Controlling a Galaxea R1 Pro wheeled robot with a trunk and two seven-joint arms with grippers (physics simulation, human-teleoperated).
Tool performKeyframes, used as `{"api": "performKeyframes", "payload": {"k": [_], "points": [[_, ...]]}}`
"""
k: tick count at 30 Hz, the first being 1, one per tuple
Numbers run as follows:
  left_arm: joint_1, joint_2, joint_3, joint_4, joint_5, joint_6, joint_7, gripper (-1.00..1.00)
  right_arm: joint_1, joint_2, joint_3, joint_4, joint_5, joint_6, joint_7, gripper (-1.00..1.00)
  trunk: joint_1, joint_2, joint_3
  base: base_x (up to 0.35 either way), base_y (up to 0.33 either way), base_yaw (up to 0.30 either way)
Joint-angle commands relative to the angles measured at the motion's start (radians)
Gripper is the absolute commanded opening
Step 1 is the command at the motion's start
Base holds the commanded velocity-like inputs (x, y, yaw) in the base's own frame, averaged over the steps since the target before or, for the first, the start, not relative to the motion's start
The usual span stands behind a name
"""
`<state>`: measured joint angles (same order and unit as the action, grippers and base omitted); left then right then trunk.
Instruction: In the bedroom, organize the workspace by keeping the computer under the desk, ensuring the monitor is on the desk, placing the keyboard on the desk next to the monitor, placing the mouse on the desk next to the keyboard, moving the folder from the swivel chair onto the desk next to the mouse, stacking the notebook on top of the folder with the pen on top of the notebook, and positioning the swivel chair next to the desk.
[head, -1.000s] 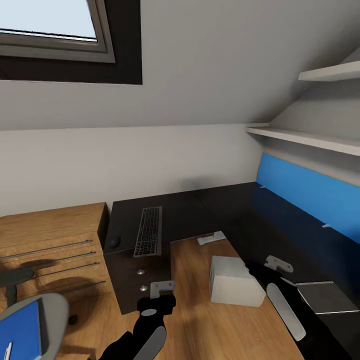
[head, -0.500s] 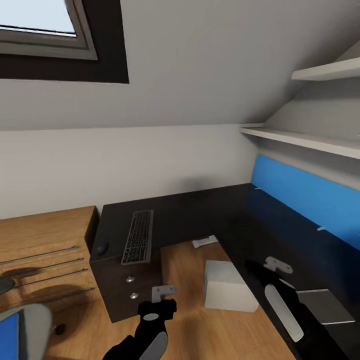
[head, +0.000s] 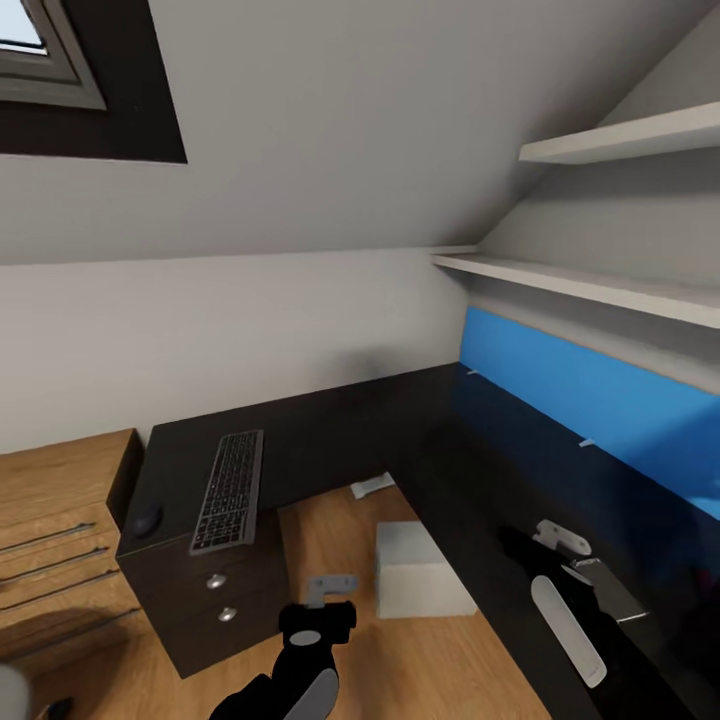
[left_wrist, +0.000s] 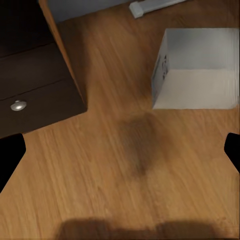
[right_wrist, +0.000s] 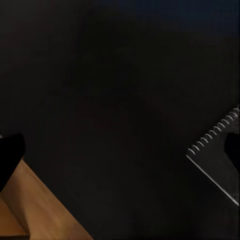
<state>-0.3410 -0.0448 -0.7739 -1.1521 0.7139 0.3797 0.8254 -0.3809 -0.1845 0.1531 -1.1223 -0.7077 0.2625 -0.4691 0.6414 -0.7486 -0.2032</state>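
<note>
Desk (head: 400, 440): L-shaped, glossy black top, blue back panel (head: 590, 400) along the right wing; two drawers with round silver knobs (head: 215, 581) at the left end. One knob also in left wrist view (left_wrist: 18, 105).

Keyboard (head: 229, 490): flat on the desk's left wing, long axis running away from the camera, near the front edge above the drawers.

Mouse (head: 147, 521): dark, on the desk just left of the keyboard, apart from it.

Computer (head: 418, 570): pale box on the wood floor (head: 440, 650) in the desk's inner corner, partly under the right wing's top. Seen in left wrist view (left_wrist: 197, 70) with small marks on the shaded face.

Notebook (head: 605, 585): grey, spiral-bound, flat on the right wing, partly behind the right arm; spiral edge in right wrist view (right_wrist: 217, 162).

White bracket-like piece (head: 372, 486): on the floor at the desk's inner corner; identity unclear.

Cabinet (head: 60, 540): light wood, with bar handles, left of the desk.

Shelves (head: 590, 285): two, white, on the wall above the right wing.

Left gripper (head: 330, 590): over bare floor, between drawers and computer; fingers spread wide, nothing between them.

Right gripper (head: 558, 540): over the right wing next to the notebook; fingers spread wide, holding nothing.
</note>
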Motion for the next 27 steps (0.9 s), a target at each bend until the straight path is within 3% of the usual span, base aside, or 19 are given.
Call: {"api": "performKeyframes", "payload": {"k": [1,10,13,15,16,19,20,27], "points": [[-0.001,0.001,-0.001,-0.002,0.005,0.004,0.007,1.0,-0.001,-0.002,0.003,0.005,-0.006,0.002,-0.008,1.0,0.0,-0.001,-0.002,0.004,-0.003,-0.274],[-0.001,0.004,-0.001,-0.01,0.007,0.004,0.006,1.0,-0.003,-0.006,0.0,0.078,-0.002,-0.055,-0.007,1.0,0.0,-0.001,-0.002,0.001,-0.001,-0.275],[-0.001,0.017,-0.001,-0.04,0.007,0.0,0.006,1.0,-0.004,-0.006,0.001,0.131,0.034,-0.098,-0.005,1.0,0.0,-0.001,-0.002,0.0,0.0,-0.142],[0.002,0.037,-0.001,-0.088,0.007,-0.005,0.006,1.0,-0.004,-0.004,0.004,0.155,0.085,-0.137,-0.004,1.0,0.0,-0.001,-0.002,0.0,0.0,-0.064],[0.027,0.071,-0.002,-0.191,0.009,-0.009,0.007,1.0,-0.004,-0.002,0.008,0.195,0.186,-0.228,-0.004,1.0,0.0,-0.001,-0.002,0.0,0.0,-0.019],[0.054,0.083,-0.002,-0.247,0.011,-0.011,0.007,1.0,-0.004,0.0,0.009,0.232,0.243,-0.292,-0.003,1.0,0.0,-0.001,-0.002,0.0,0.0,-0.011],[0.07,0.089,-0.007,-0.277,0.011,-0.011,0.008,1.0,-0.006,-0.001,0.008,0.287,0.273,-0.331,0.029,1.0,0.0,-0.001,-0.002,0.0,0.0,-0.003],[0.079,0.092,-0.039,-0.289,0.013,-0.012,0.012,1.0,-0.015,-0.001,0.003,0.382,0.283,-0.347,0.109,1.0,0.0,-0.001,-0.002,0.084,0.0,-0.001]]}}
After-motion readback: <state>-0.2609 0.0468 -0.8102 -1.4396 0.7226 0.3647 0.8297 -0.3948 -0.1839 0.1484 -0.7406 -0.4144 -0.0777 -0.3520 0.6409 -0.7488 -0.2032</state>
